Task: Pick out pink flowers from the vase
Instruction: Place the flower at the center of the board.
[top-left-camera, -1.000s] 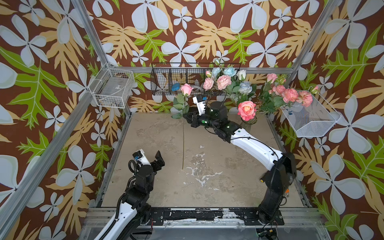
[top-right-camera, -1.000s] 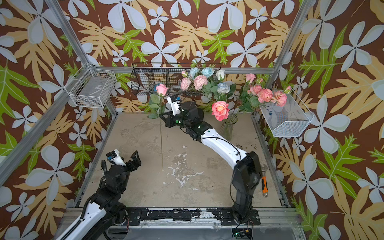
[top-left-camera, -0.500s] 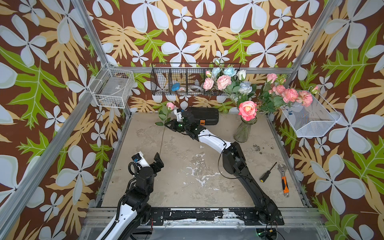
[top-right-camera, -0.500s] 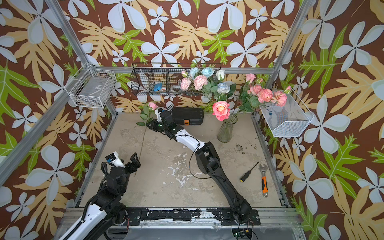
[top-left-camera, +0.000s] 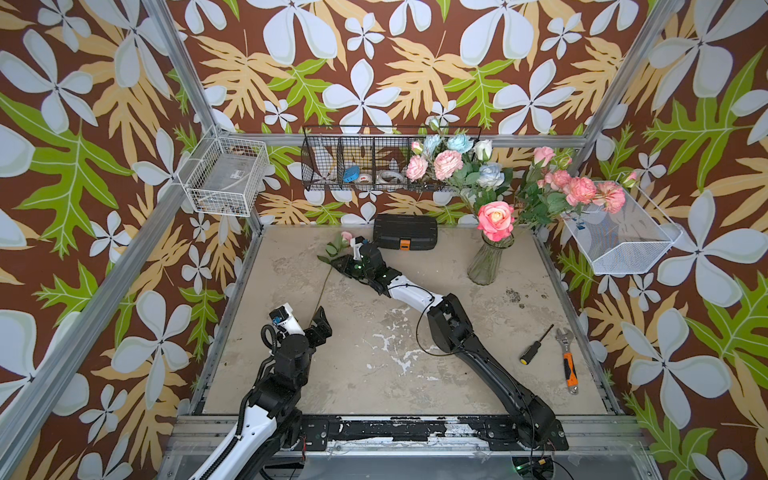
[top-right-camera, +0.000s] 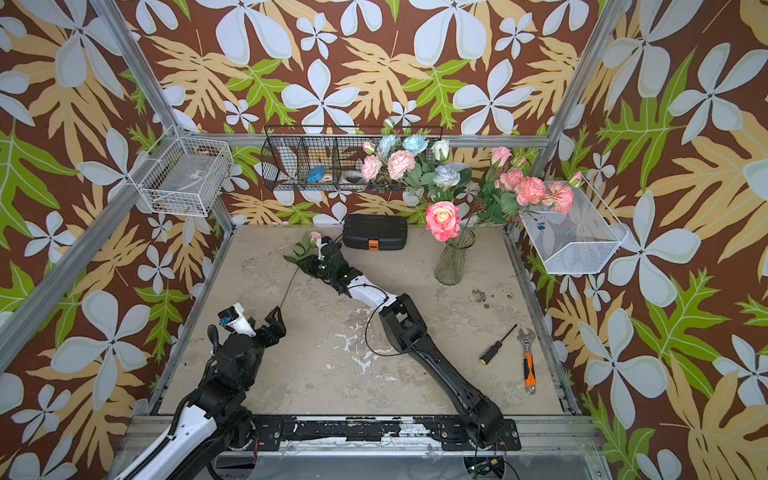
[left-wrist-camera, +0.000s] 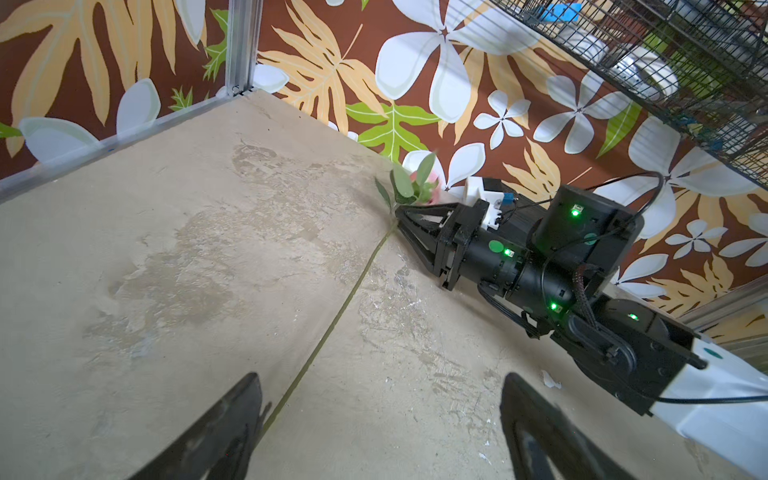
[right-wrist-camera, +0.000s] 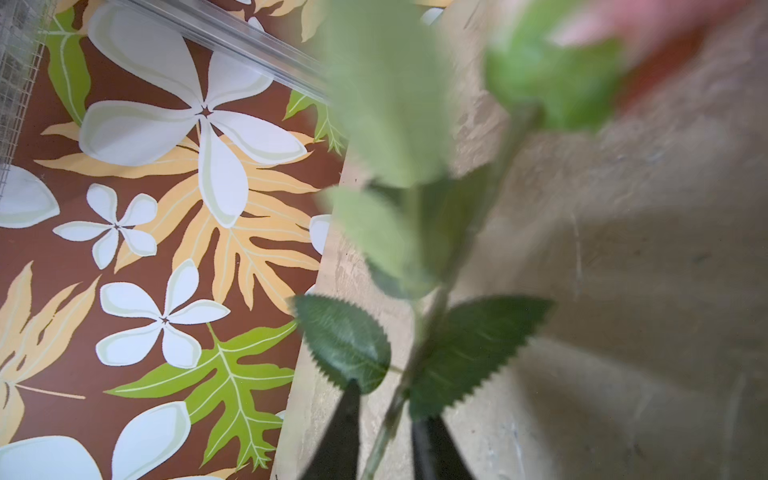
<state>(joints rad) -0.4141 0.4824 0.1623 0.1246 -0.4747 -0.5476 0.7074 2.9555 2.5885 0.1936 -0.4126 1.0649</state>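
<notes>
1. My right gripper (right-wrist-camera: 386, 403) is a little open around the stem of the pink flower (top-left-camera: 345, 237) — I think to lay it flat by the table's (top-left-camera: 374, 386) back edge.
2. My left gripper (left-wrist-camera: 380, 378) hangs wide open, empty.
3. The vase (top-left-camera: 484, 266) stands near the back right corner.

The worn beige tabletop (top-left-camera: 374, 374) bears a pink flower (top-left-camera: 345, 237) whose long stem runs from the right gripper (top-left-camera: 336, 261) to just beside the left gripper (left-wrist-camera: 380, 390). A black case (top-left-camera: 405, 237) lies just behind the right gripper, with the vase (top-left-camera: 484, 266), screwdriver (top-left-camera: 536, 345) and wrench (top-left-camera: 567, 361) well off to its right
</notes>
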